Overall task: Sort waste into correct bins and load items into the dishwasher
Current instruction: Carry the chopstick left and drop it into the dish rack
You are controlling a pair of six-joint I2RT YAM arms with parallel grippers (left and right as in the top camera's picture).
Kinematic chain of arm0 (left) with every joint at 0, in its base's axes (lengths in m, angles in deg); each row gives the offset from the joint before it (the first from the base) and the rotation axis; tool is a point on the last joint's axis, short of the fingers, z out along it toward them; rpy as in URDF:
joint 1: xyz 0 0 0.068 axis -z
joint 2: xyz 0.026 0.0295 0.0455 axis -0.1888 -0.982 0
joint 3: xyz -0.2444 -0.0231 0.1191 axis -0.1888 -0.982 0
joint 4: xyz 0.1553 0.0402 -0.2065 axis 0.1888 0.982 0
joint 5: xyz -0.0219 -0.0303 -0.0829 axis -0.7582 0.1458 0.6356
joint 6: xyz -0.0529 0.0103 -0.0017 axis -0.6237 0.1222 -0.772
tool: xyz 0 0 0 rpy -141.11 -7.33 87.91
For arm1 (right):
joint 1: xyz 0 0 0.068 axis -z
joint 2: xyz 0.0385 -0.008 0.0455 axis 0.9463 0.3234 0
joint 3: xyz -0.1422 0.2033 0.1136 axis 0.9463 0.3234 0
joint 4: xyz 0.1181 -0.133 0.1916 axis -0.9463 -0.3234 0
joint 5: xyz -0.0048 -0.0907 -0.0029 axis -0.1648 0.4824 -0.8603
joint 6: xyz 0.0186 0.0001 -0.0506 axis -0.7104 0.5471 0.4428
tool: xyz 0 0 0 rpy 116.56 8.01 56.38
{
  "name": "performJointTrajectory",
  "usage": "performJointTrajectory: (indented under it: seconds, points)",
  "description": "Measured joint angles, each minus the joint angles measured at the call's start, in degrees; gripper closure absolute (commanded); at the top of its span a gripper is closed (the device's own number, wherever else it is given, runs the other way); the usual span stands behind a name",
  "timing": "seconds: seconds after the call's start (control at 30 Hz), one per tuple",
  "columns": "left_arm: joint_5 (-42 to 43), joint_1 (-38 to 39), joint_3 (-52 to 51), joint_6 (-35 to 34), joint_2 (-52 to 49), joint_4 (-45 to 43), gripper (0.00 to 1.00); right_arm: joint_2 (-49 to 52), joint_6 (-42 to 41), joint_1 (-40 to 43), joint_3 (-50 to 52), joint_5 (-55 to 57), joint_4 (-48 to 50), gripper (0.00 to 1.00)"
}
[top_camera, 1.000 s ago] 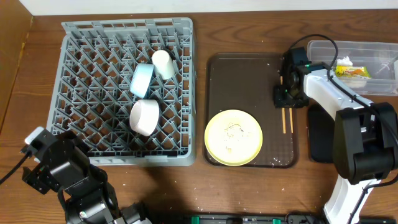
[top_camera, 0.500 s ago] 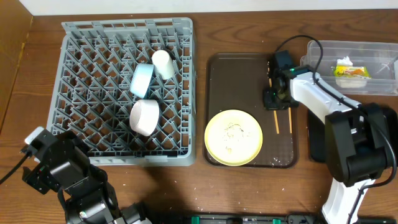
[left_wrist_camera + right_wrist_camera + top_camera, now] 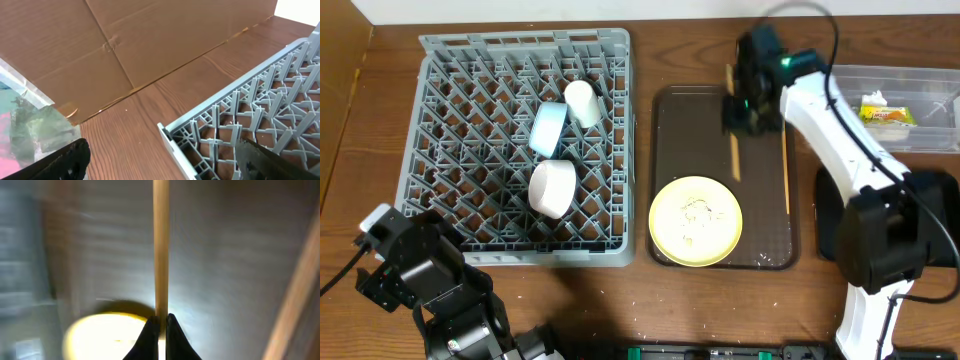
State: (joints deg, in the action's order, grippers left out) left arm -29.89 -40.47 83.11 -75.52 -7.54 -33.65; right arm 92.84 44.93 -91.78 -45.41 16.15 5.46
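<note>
With the right pincer (image 3: 160, 325) shut tight on one chopstick (image 3: 734, 152) over the brown tray (image 3: 670, 130), carry level toward the dish rack (image 3: 470, 120), clear of the yellow plate (image 3: 695, 220). Lay flat between pegs, then fetch the second chopstick (image 3: 786, 175) from the tray's right edge.

Dark brown serving tray (image 3: 690, 130) on the wooden table (image 3: 720, 310) — cardboard panel (image 3: 175, 30) (creased) at its edge.
</note>
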Motion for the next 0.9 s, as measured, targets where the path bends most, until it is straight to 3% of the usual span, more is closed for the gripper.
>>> performJointTrajectory:
  seconds: [0.13, 0.4, 0.57, 0.8, 0.9]
  points:
    - [0.0, 0.0, 0.0, 0.0, 0.0, 0.0, 0.06, -0.3, -3.6, -2.6, -2.9, -8.3, 7.5, 0.99]
    - [0.0, 0.0, 0.0, 0.0, 0.0, 0.0, 0.06, 1.7, -15.0, -15.8, -2.9, -11.5, 23.5, 0.99]
    - [0.0, 0.0, 0.0, 0.0, 0.0, 0.0, 0.06, 4.9, -20.8, -21.9, -2.9, -7.0, 24.2, 0.99]
    - [0.0, 0.0, 0.0, 0.0, 0.0, 0.0, 0.06, 5.6, -23.9, -21.9, -2.9, -1.4, 24.0, 0.98]
    - [0.0, 0.0, 0.0, 0.0, 0.0, 0.0, 0.06, 5.6, -25.0, -21.9, -2.9, 0.1, 23.7, 0.82]
